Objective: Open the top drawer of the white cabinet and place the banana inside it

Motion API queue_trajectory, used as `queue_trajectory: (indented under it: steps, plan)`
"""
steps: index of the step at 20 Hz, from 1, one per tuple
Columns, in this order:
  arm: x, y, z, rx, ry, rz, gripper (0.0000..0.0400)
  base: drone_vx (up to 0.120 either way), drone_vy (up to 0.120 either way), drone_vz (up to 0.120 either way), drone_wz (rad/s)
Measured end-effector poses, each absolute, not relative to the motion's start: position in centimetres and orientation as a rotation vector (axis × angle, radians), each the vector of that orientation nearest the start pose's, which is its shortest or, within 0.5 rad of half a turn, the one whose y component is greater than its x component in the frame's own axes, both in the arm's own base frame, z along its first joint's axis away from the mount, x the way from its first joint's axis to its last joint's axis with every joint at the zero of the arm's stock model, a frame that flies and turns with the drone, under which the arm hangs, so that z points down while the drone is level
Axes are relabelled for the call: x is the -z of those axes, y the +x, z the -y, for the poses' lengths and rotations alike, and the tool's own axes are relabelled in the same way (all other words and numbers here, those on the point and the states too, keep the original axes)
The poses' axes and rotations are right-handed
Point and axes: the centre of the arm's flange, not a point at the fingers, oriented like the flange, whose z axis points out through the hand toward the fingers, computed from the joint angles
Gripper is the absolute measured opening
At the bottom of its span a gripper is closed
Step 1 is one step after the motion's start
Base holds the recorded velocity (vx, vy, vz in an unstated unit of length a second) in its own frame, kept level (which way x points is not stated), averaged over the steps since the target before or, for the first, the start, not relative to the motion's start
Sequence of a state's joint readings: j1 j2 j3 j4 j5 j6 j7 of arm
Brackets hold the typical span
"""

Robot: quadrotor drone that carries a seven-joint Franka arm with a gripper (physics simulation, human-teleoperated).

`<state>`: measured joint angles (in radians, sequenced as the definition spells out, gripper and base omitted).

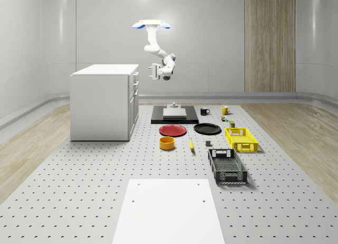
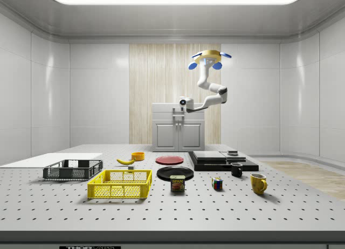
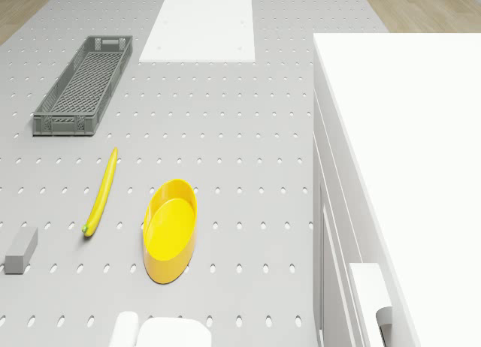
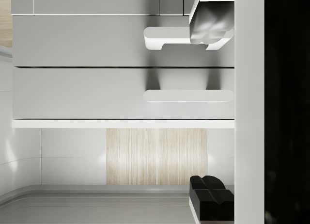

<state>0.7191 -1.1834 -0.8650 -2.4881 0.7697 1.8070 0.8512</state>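
White cabinet [image 1: 101,102] stands on the perforated table [image 1: 79,175], drawers all closed as far as I can see. My drone [image 1: 151,25] hovers in the air beside the cabinet's drawer side, arm bent down so the gripper [image 1: 153,72] sits level with the top drawer, just beside its front. In the wrist view I see the drawer handle [image 4: 189,96] close ahead; I cannot tell how far the gripper is parted, and I see nothing held in it. The banana [image 3: 101,193] lies flat on the table between the yellow bowl [image 3: 170,230] and the grey crate [image 3: 83,85], well apart from the cabinet.
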Motion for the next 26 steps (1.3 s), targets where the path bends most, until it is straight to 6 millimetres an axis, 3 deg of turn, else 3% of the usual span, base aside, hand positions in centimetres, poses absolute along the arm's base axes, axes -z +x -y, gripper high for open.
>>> queue_trajectory:
  steps: [12,20,26]
  plan:
    - [-59.4,30.6,3.3,-0.613,-1.484,-0.613,0.0400,0.000,0.000,0.000,0.000]
    - [-61.3,30.7,1.5,-0.612,-1.484,-0.613,0.0400,0.000,0.000,0.000,0.000]
    - [-61.7,32.5,0.6,-0.613,-1.483,-0.612,0.0400,0.000,0.000,0.000,0.000]
